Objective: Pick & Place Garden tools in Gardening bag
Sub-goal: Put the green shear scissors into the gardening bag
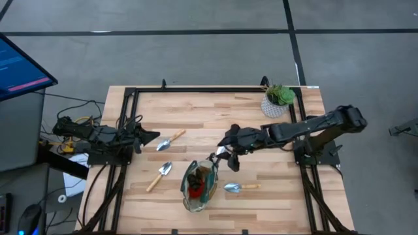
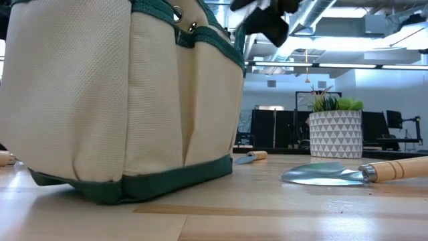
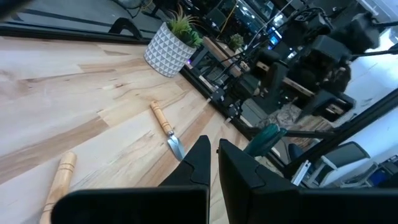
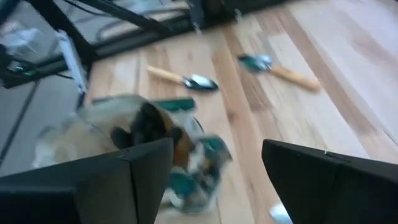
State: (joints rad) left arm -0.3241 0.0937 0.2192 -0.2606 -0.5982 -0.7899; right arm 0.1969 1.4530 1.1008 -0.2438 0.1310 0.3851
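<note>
The beige gardening bag with green trim (image 1: 198, 186) stands upright on its base near the table's front edge; it fills the left of the low view (image 2: 120, 100). Dark and reddish items (image 1: 200, 176) lie inside it. Four trowels lie flat on the table: one (image 1: 171, 140) and another (image 1: 159, 175) left of the bag, one (image 1: 240, 187) right of it, one beyond its far right end. My right gripper (image 1: 222, 155) hangs above the bag's far end, open and empty (image 4: 217, 162). My left gripper (image 1: 151, 137) waits at the table's left, shut and empty (image 3: 214, 152), next to the far-left trowel.
A green plant in a white patterned pot (image 1: 277, 101) stands at the far right corner. A black frame (image 1: 196, 89) runs along the table's edges. Bare wood lies in the far part of the table.
</note>
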